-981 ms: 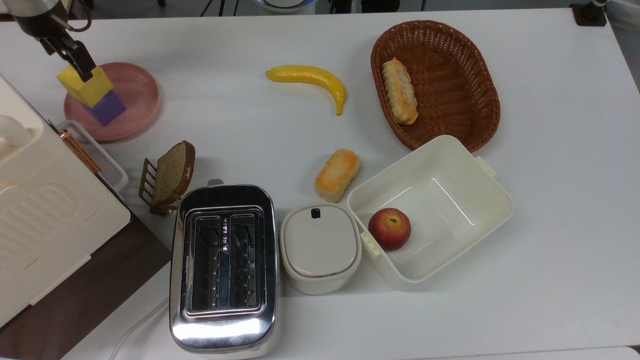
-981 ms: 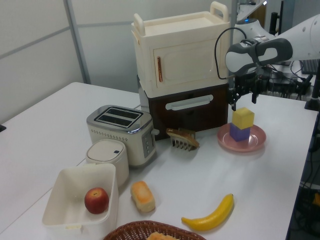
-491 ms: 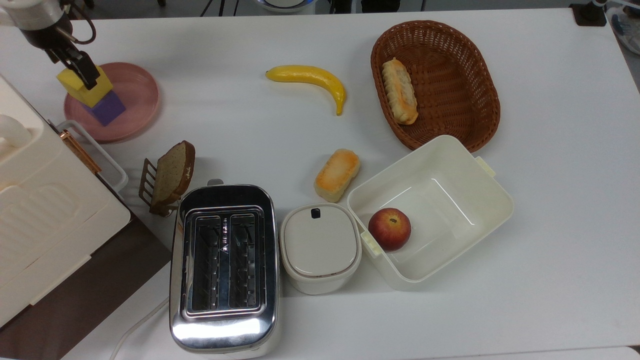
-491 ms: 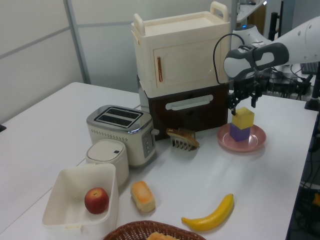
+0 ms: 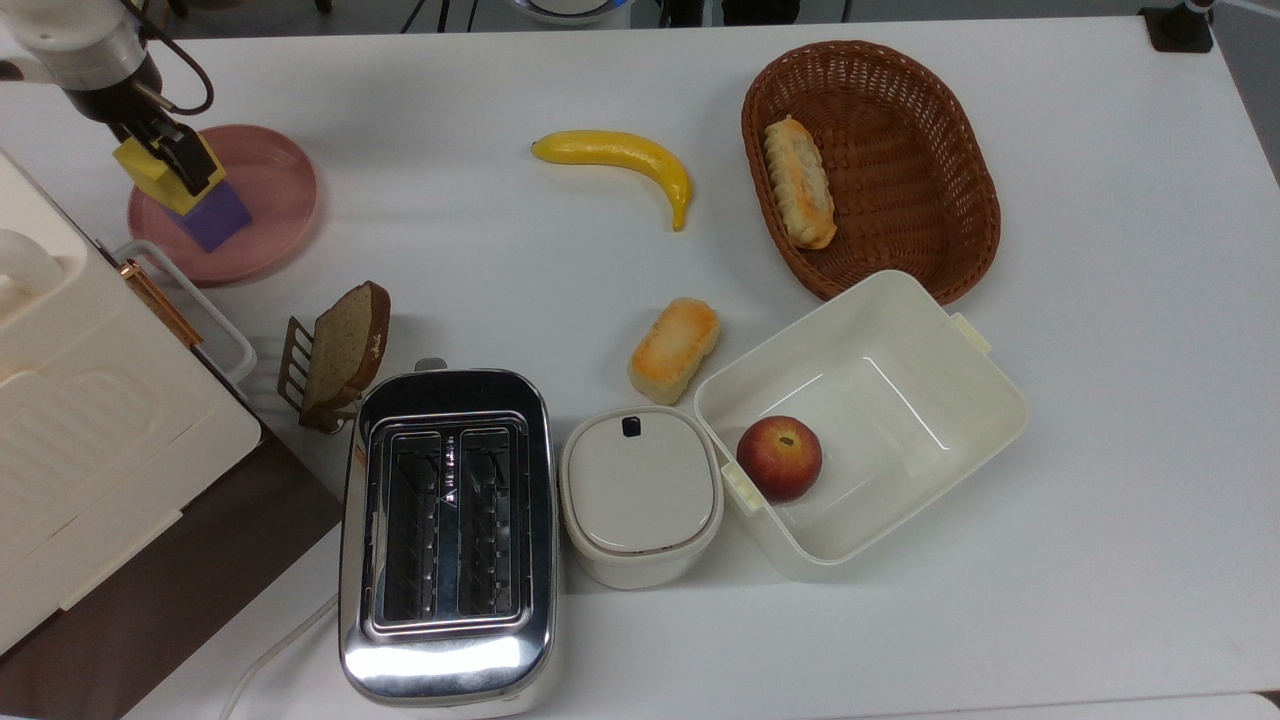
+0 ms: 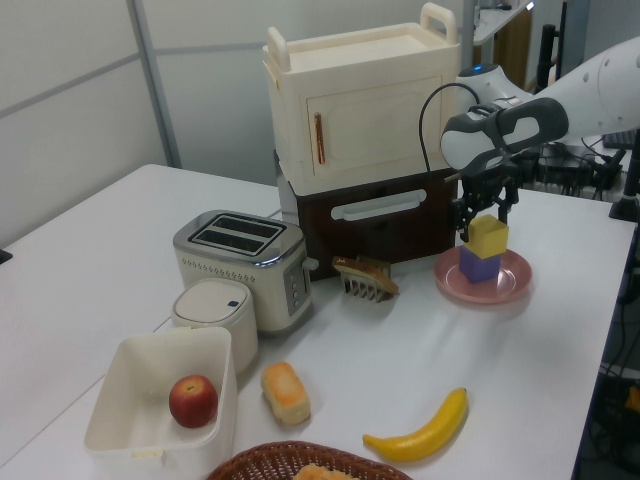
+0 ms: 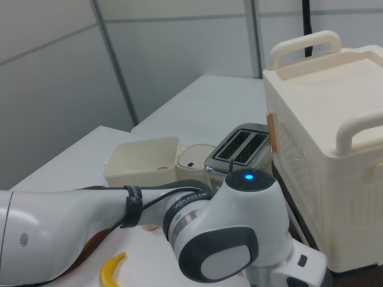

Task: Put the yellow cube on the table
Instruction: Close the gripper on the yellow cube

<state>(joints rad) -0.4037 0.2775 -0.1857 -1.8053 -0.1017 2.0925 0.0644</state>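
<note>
The yellow cube (image 5: 140,166) (image 6: 488,238) sits stacked on a purple cube (image 5: 216,222) (image 6: 480,266) on the round pink plate (image 5: 278,190) (image 6: 512,285), at the top view's far left. My gripper (image 5: 178,158) (image 6: 487,208) hangs right over the yellow cube, open, with a finger down at each side of the cube's top. The white table (image 5: 1100,420) (image 6: 400,340) spreads around the plate.
A cream cabinet (image 5: 80,420) (image 6: 360,110) stands close beside the plate. Further along the table are a bread slice in a rack (image 5: 345,345), a toaster (image 5: 445,530), a banana (image 5: 620,155), a wicker basket (image 5: 880,240) and a white bin (image 5: 990,410) holding an apple.
My gripper has come down and shifted slightly toward the top view's right, from above the yellow cube to level with its top. The cubes have not moved.
</note>
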